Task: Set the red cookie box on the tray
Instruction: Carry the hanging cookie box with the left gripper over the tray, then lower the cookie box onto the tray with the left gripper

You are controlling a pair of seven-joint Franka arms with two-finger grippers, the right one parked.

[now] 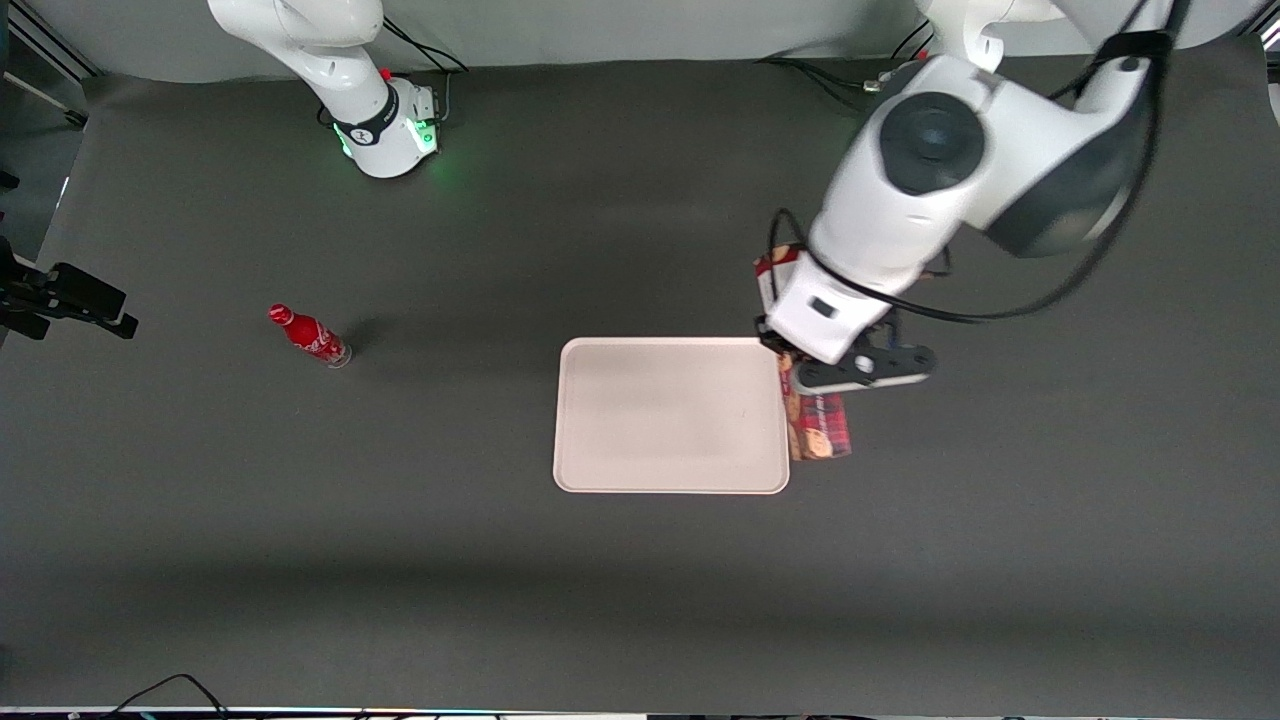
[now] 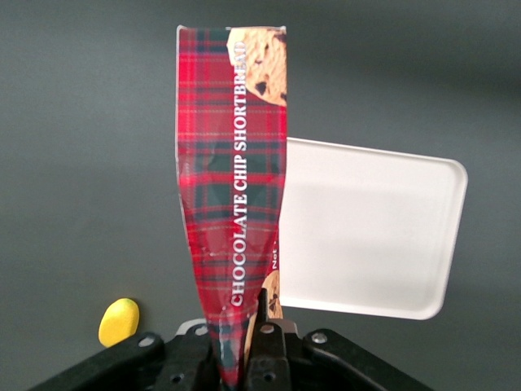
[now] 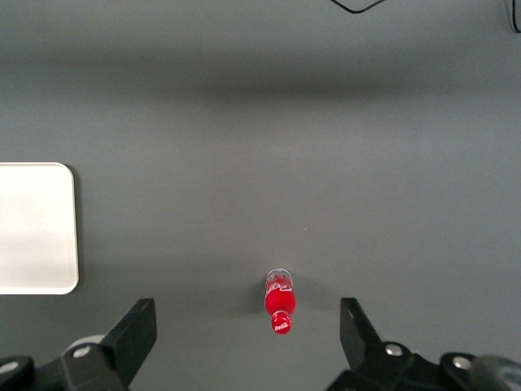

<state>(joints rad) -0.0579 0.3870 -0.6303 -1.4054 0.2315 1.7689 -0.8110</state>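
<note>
One red cookie box, tartan print with cookie pictures, pinched around its middle by the left arm's hand, walls creased inward at the grip. Box is held up above the bench, just beside the tray's short edge toward the working arm's end of the bench. One red soda bottle, upright, toward the parked arm's end. One yellow object near the hand.
</note>
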